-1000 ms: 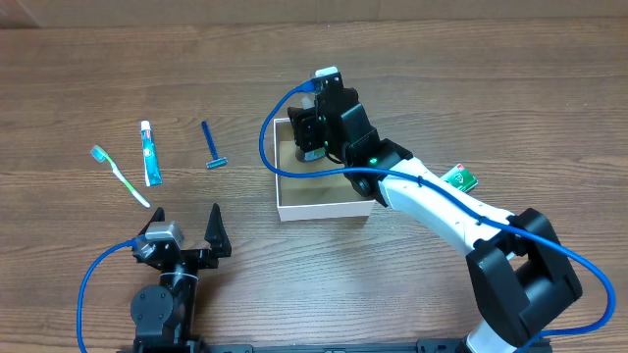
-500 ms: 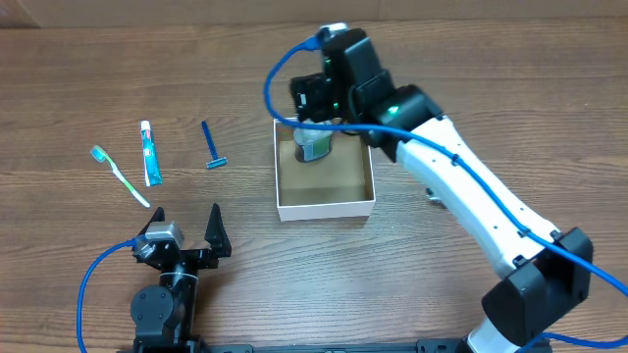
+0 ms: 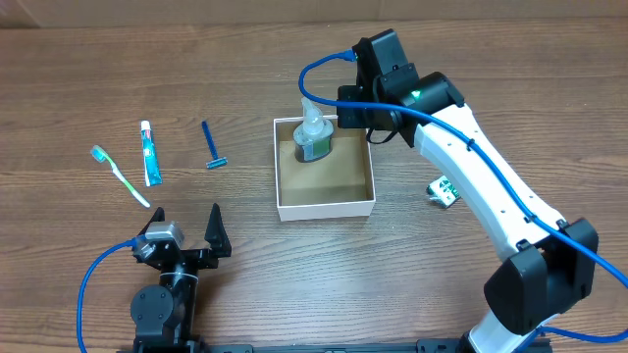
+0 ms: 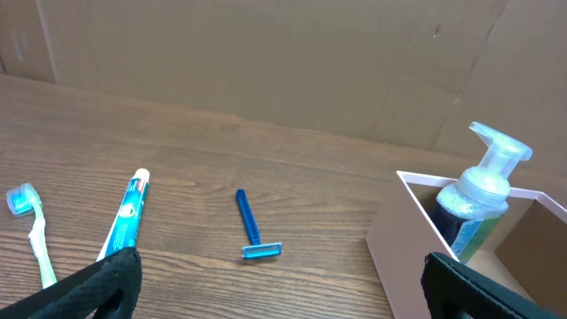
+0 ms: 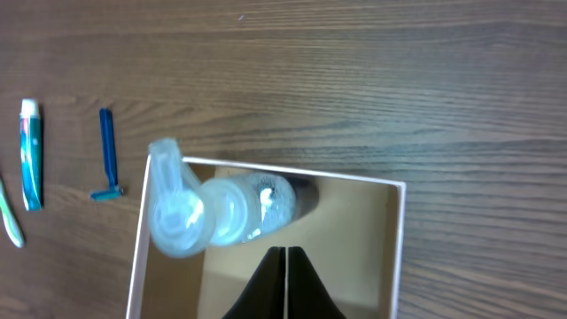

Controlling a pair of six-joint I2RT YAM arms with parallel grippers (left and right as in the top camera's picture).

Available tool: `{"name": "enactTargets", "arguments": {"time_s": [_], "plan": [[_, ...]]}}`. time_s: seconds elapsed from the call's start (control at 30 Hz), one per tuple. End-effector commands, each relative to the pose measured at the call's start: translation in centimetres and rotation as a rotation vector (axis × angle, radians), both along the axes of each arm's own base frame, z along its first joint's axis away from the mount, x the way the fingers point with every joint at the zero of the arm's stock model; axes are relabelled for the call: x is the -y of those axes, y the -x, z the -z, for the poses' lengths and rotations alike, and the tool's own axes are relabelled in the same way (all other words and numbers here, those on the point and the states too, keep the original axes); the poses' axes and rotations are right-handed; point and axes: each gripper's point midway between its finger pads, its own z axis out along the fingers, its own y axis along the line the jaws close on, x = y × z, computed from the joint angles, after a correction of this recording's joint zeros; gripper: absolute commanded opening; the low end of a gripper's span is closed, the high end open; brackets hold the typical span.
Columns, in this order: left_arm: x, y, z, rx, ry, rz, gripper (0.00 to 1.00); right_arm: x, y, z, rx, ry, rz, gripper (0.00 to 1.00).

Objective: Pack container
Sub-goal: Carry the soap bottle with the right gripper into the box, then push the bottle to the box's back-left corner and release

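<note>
The container (image 3: pixel 325 207) is a shallow white box with a brown inside, at the table's middle. A clear pump bottle (image 3: pixel 314 136) stands upright in its far-left corner, also seen in the left wrist view (image 4: pixel 483 182) and from above in the right wrist view (image 5: pixel 213 208). My right gripper (image 3: pixel 357 115) hovers over the container's far-right part, shut and empty (image 5: pixel 285 252), apart from the bottle. My left gripper (image 3: pixel 186 222) rests open near the front edge, nothing between its fingers (image 4: pixel 282 283).
Left of the container lie a blue razor (image 3: pixel 212 145), a toothpaste tube (image 3: pixel 149 155) and a green-white toothbrush (image 3: pixel 120 176). A small green packet (image 3: pixel 444 190) lies to the container's right, beside the right arm.
My right gripper let go of the pump bottle in the container, rose and drew back to the right, then shut. The green packet is still in view. The left arm stayed still.
</note>
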Motion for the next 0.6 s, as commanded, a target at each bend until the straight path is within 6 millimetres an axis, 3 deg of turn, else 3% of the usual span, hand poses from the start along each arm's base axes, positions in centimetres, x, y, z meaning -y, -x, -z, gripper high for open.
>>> {"name": "enactTargets", "arguments": {"time_s": [0.0,0.33,0.57], "plan": [[-0.3,0.0,0.1,0.003,-0.001,-0.012,1.0,-0.4,0.6,3.2,-0.059,-0.012,0.014,0.04],[-0.3,0.0,0.1,0.003,-0.001,-0.013,1.0,-1.3,0.4,7.8,-0.045,-0.084,0.028,0.04],[-0.3,0.0,0.1,0.003,-0.001,-0.012,1.0,-1.7,-0.5,9.1,0.02,-0.119,0.027,0.04]]}}
